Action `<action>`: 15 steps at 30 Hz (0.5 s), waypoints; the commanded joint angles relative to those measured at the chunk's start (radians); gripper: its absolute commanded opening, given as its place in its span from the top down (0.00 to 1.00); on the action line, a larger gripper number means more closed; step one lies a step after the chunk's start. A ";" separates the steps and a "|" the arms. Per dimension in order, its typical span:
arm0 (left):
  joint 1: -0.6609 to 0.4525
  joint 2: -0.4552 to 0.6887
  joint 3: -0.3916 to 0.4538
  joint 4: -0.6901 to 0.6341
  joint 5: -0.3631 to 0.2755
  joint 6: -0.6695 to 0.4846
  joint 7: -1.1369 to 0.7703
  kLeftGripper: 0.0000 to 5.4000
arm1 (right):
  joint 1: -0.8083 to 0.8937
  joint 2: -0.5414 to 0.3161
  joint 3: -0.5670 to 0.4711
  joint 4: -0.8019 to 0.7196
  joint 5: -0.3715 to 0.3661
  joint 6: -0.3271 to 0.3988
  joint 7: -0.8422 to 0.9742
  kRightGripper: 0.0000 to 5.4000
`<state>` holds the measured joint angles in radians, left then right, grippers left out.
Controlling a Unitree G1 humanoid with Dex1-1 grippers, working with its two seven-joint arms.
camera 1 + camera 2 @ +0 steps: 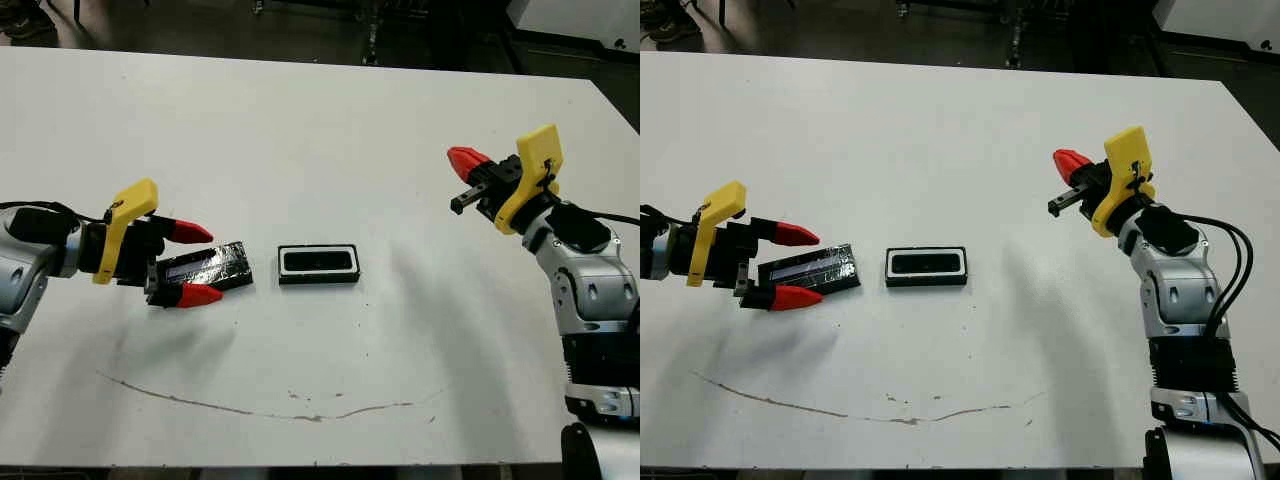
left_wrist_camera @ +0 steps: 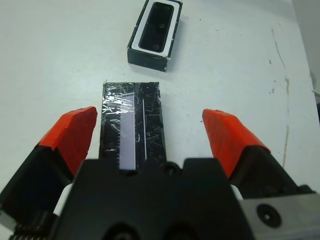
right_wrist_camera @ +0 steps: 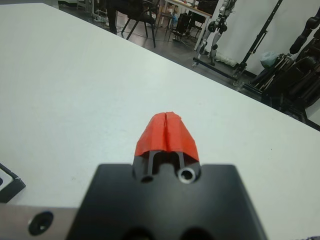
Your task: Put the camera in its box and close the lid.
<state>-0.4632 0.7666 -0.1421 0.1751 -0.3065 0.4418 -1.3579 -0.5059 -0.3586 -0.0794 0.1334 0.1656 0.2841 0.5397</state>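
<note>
The box point(image 1: 319, 264) lies near the middle of the white table point(image 1: 320, 120), its long axis running 9 to 3 o'clock, with the camera point(image 1: 320, 261) inside along the same line. Just beside it at 9 o'clock, apart from it, the lid point(image 1: 205, 268) lies flat, its long axis close to the same line, tilted slightly. The left tool point(image 1: 195, 263) has its fingers spread to either side of the lid's far-left end. The right tool point(image 1: 465, 160), at 2 o'clock, hangs with fingers pressed together, empty.
</note>
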 commanded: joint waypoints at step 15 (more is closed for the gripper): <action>0.013 0.013 -0.039 0.046 0.060 -0.059 0.004 0.00 | 0.012 -0.025 0.000 0.024 0.003 -0.002 0.021 1.00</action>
<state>-0.4682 0.7669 -0.1658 0.2102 -0.2723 0.3852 -1.3602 -0.5059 -0.3595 -0.0793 0.1445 0.1657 0.2840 0.5514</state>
